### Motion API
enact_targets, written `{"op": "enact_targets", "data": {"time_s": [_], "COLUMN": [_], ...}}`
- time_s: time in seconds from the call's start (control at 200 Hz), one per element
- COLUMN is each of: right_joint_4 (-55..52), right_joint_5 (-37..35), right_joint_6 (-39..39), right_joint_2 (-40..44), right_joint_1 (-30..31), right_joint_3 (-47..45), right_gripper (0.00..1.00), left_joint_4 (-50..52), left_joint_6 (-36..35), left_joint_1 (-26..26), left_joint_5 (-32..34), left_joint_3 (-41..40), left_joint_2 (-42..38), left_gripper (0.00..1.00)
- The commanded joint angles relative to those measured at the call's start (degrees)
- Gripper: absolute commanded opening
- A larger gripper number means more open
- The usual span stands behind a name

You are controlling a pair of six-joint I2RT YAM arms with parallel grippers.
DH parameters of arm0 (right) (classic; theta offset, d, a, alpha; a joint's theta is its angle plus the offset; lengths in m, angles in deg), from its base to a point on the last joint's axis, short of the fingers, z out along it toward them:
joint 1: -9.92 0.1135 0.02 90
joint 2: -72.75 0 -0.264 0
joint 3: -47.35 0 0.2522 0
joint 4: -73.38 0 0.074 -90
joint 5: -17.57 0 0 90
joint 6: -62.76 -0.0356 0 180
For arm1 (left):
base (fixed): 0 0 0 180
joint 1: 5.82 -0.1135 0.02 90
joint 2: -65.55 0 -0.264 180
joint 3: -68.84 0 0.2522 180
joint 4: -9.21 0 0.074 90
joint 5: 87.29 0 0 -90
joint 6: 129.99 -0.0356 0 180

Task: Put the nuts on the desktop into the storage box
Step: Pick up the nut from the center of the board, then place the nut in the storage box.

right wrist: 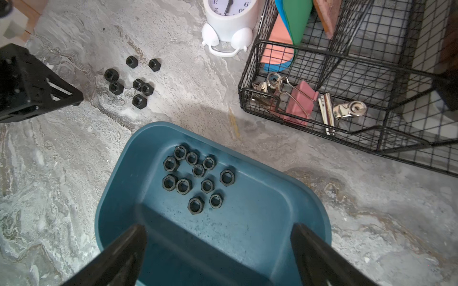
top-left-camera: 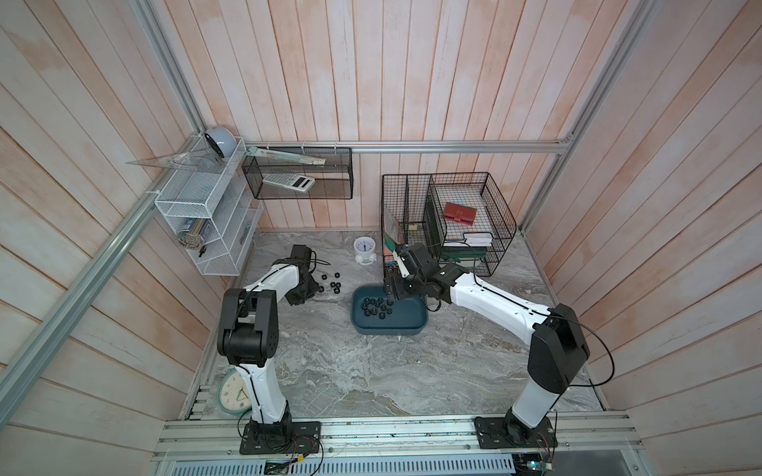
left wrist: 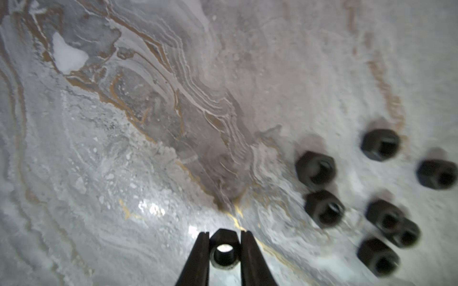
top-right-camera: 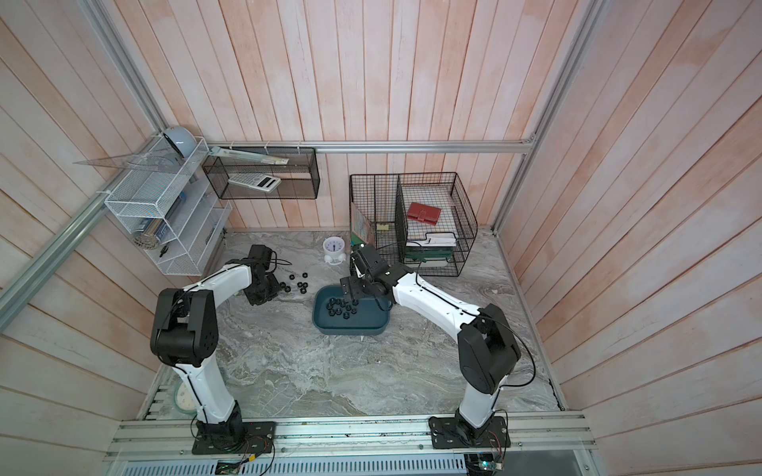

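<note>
Matt black metal nuts (right wrist: 198, 170), smooth teal plastic storage box (right wrist: 119, 198) (faintly scuffed), marble-patterned desktop (right wrist: 62, 173)

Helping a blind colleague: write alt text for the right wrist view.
Open right gripper hovers over a teal storage box holding eleven black hex nuts; seven more nuts lie on the grey marble desktop beyond, near a white alarm clock and a black wire basket.

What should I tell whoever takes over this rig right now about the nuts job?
Grippers: the left gripper is shut on a held nut, beside the loose cluster. The right gripper is open and empty over the storage box.
Done: eleven boxed nuts lie in the storage box.
Left: seven loose nuts sit on the desktop; they and the held nut go into the box.
</note>
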Motion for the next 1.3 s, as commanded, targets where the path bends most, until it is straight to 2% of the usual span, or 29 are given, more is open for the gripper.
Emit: {"op": "enact_targets", "data": {"time_s": [0.0,0.175,0.35,0.54,0.75,0.935,1.295], "right_joint_4": [0.26,0.06,-0.86,-2.41,-4.58,-7.17,-10.52], "right_joint_5": [-2.97,-6.39,-10.14,-12.14,-13.96,-15.06,-15.97], "right_joint_6": [-0.82,-2.11,-3.34,-4.83,-6.42,-8.02,-11.09], "right_joint_2": [3.10,7.37,13.63,22.11,30.24,36.12,43.22], "right_joint_1": [-0.38,-0.41,-0.54,-0.49,-0.51,-0.53,-0.50], "right_joint_3": [-1.96,-6.12,-11.62,-18.81,-24.24,-27.22,-30.89], "right_gripper": [0.98,0.98,0.98,0.98,0.98,0.98,0.98], "left_joint_4": [1.17,2.07,1.64,0.30,-3.56,-4.57,-5.46], "left_joint_6": [0.61,2.96,5.91,8.01,7.72,6.27,4.87], "left_joint_1": [2.64,8.66,16.95,25.60,32.50,35.60,37.15], "left_joint_5": [0.58,1.51,2.37,3.52,2.19,1.04,-2.53], "left_joint_3": [-0.84,-0.97,-0.47,2.47,7.06,12.06,17.03], "left_joint_2": [-4.58,-8.48,-10.10,-8.00,-1.36,5.53,13.67], "left_gripper": [0.18,0.18,0.18,0.18,0.18,0.18,0.18]}}
